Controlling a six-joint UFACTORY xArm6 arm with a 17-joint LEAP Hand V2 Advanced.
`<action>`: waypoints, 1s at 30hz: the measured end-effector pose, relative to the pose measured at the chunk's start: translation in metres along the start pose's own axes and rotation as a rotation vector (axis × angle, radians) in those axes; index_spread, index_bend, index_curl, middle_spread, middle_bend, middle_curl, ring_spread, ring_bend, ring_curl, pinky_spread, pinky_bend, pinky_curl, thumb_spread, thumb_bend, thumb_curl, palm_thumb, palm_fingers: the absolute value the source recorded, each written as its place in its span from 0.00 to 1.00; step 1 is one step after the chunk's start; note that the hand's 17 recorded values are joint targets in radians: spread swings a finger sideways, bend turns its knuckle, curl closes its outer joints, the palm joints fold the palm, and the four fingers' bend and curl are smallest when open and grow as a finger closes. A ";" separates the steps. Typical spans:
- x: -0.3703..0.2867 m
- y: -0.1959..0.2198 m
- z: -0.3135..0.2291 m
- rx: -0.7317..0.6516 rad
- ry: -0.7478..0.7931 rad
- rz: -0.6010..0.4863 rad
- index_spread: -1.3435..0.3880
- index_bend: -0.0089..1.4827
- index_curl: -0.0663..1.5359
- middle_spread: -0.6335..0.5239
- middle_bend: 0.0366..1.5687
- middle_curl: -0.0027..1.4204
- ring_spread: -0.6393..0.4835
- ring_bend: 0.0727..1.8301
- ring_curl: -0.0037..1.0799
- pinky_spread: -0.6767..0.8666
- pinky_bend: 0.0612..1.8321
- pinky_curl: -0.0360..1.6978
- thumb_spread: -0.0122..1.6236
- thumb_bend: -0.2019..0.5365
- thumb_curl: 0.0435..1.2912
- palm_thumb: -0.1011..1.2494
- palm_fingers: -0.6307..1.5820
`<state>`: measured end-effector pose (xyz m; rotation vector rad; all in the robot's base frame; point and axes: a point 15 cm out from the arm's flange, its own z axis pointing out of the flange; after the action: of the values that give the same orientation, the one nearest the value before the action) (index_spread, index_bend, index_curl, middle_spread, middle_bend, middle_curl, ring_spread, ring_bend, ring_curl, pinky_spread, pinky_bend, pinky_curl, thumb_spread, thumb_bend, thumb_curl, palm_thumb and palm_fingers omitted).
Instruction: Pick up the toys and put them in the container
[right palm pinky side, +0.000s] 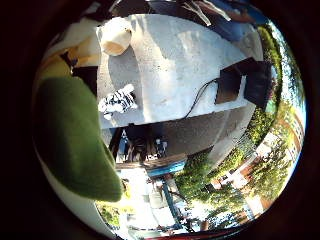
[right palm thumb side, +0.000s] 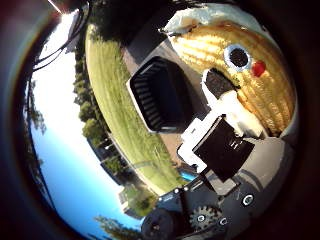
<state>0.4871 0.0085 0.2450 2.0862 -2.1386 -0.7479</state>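
A yellow plush toy (right palm thumb side: 210, 50) with a black-and-white eye and a red spot fills the space close to my palm. My right hand (right palm thumb side: 220, 135) has white and black fingers (right palm thumb side: 234, 107) curled against it. A green plush part (right palm pinky side: 70, 140) of what seems the same toy bulks beside the palm. Beyond the toy, a black ribbed container (right palm thumb side: 162, 95) stands open on the table. A small black-and-white striped toy (right palm pinky side: 118, 100) lies near the edge of the grey table (right palm pinky side: 175, 65). A cream plush toy (right palm pinky side: 115, 37) sits farther along it.
Two dark flat boxes (right palm pinky side: 245, 80) rest near one table edge. Past the table are pavement, a lawn (right palm thumb side: 110, 100), hedges and buildings. The hand is well above the tabletop.
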 end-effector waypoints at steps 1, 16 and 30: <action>-0.018 0.008 -0.002 -0.008 0.013 -0.039 0.26 0.61 0.35 0.35 0.83 0.76 0.48 0.86 0.75 0.53 0.81 0.60 0.71 0.26 0.54 0.77 0.60; -0.234 0.028 0.083 -0.026 0.168 -0.421 0.22 0.58 0.57 0.36 0.91 0.76 0.47 0.91 0.76 0.51 0.84 0.64 0.72 0.25 0.56 0.77 0.55; -0.281 -0.021 0.187 0.024 0.232 -0.487 0.23 0.52 0.76 0.40 0.91 0.70 0.51 0.92 0.71 0.52 0.79 0.65 0.73 0.24 0.50 0.73 0.54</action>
<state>0.4600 0.3323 0.1529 2.5929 -1.5456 -0.4766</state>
